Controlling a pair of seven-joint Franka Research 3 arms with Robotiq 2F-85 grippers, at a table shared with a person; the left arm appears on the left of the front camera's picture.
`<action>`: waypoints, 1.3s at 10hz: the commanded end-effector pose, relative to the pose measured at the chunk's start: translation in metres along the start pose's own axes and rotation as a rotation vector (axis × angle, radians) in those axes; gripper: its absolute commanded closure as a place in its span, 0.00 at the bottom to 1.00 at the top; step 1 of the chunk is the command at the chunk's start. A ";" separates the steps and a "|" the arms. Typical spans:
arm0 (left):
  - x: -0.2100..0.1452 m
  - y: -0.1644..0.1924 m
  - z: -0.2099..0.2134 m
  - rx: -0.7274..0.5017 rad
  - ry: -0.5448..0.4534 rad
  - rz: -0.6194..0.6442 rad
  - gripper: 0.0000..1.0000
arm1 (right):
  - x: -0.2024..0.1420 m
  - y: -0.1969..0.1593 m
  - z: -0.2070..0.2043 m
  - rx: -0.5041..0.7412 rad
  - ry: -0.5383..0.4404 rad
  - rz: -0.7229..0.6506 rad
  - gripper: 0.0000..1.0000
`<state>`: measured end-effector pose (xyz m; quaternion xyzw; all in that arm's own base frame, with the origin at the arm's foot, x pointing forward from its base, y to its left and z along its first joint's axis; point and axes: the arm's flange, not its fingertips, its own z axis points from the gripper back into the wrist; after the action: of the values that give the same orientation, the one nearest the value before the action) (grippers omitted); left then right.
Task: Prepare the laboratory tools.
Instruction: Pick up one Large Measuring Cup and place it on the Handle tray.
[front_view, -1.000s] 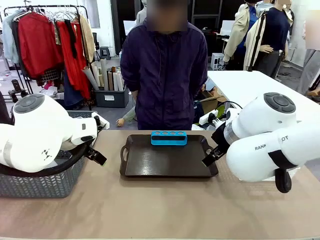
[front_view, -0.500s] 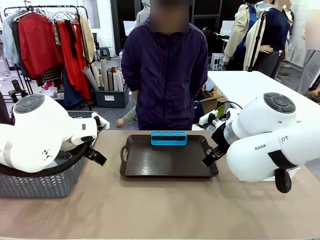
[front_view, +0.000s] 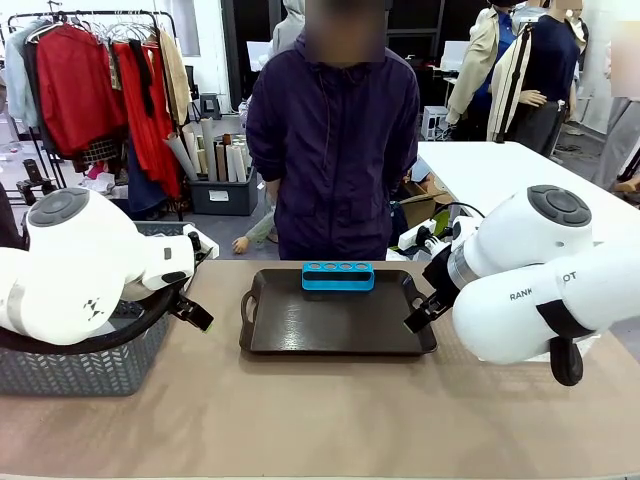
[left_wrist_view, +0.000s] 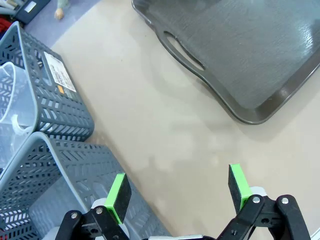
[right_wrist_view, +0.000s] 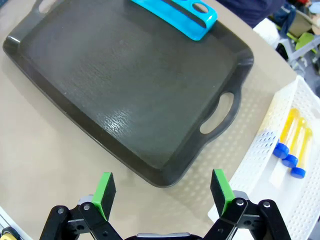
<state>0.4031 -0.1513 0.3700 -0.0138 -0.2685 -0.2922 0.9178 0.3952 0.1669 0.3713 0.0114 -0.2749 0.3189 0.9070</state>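
Observation:
Three yellow-filled tubes with blue caps (right_wrist_view: 291, 142) lie in a white lattice basket (right_wrist_view: 260, 165) right of the dark tray (right_wrist_view: 125, 85). A clear plastic beaker (left_wrist_view: 12, 112) sits inside a grey mesh basket (left_wrist_view: 55, 100). My left gripper (left_wrist_view: 177, 189) hangs open over the bare tabletop between the baskets and the tray. My right gripper (right_wrist_view: 161, 189) is open above the tray's near right corner, with nothing between its fingers. The conical flask is out of view.
A blue tube rack (front_view: 338, 275) with several holes stands at the tray's (front_view: 335, 315) far edge. A person (front_view: 330, 130) stands behind the table. A second grey mesh basket (left_wrist_view: 60, 195) lies under my left gripper. The grey basket (front_view: 80, 365) sits at the table's left.
The person has shifted slightly to the right. Both arms are still.

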 end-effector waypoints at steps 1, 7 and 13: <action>0.000 0.000 0.000 0.000 0.000 0.000 0.00 | 0.000 0.000 0.000 0.000 0.000 -0.001 0.00; 0.000 0.000 0.000 0.000 0.000 0.000 0.00 | 0.000 0.000 0.000 0.000 0.000 0.000 0.00; 0.006 -0.022 0.014 0.011 -0.017 -0.164 0.00 | -0.010 0.015 0.018 -0.152 0.103 0.058 0.00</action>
<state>0.3917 -0.1757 0.3781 0.0007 -0.2705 -0.3512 0.8964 0.3907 0.1567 0.3812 -0.0583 -0.2555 0.3364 0.9045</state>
